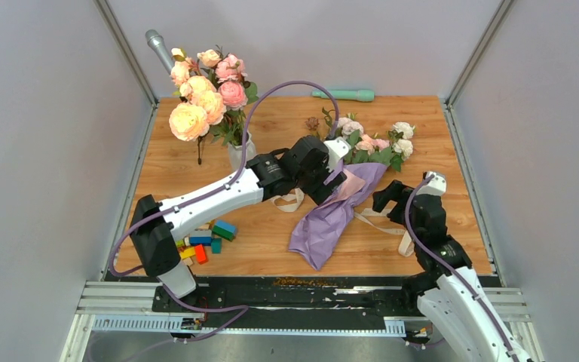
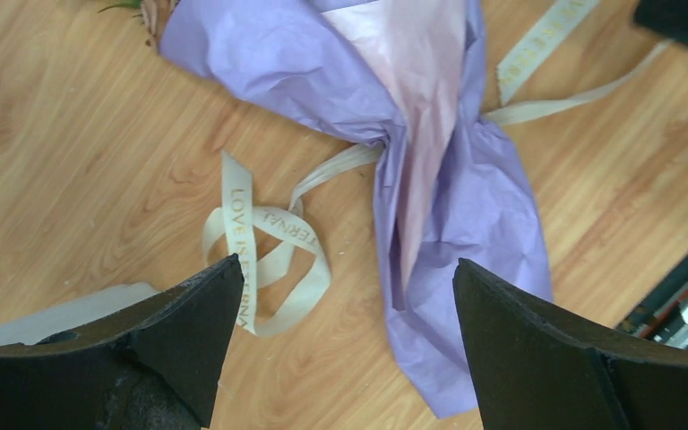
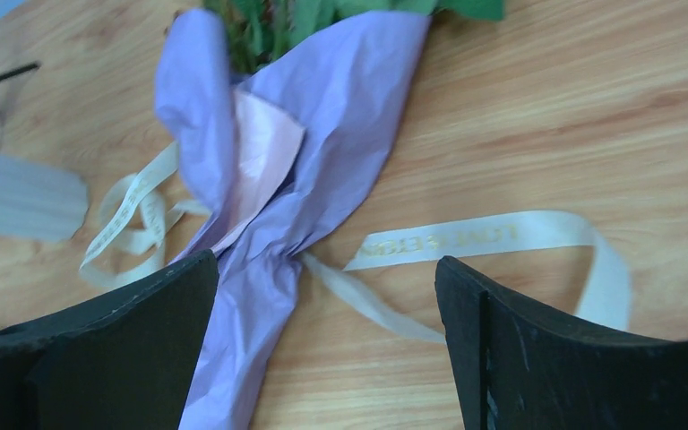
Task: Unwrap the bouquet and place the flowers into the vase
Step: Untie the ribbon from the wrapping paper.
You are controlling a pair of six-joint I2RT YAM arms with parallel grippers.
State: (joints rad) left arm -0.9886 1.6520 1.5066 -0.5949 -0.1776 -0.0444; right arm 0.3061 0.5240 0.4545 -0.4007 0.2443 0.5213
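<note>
In the top view the left arm (image 1: 211, 200) covered the upper end of the lilac paper (image 1: 324, 222) and the stems. Both wrist views cut the roses (image 1: 373, 141) off at the top edge (only leaves (image 3: 322, 18) showed). A pale blurred shape (image 3: 18, 193) was possibly that arm.

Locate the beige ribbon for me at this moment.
In the top view the ribbon lies near the middle, trailing from the lilac paper's pinched waist: a loop on its left, a longer strand on its right.

White arms (image 1: 211, 197) with black joints; lilac cables (image 1: 294, 82); black, curved pincer fingers (image 2: 188, 331).
</note>
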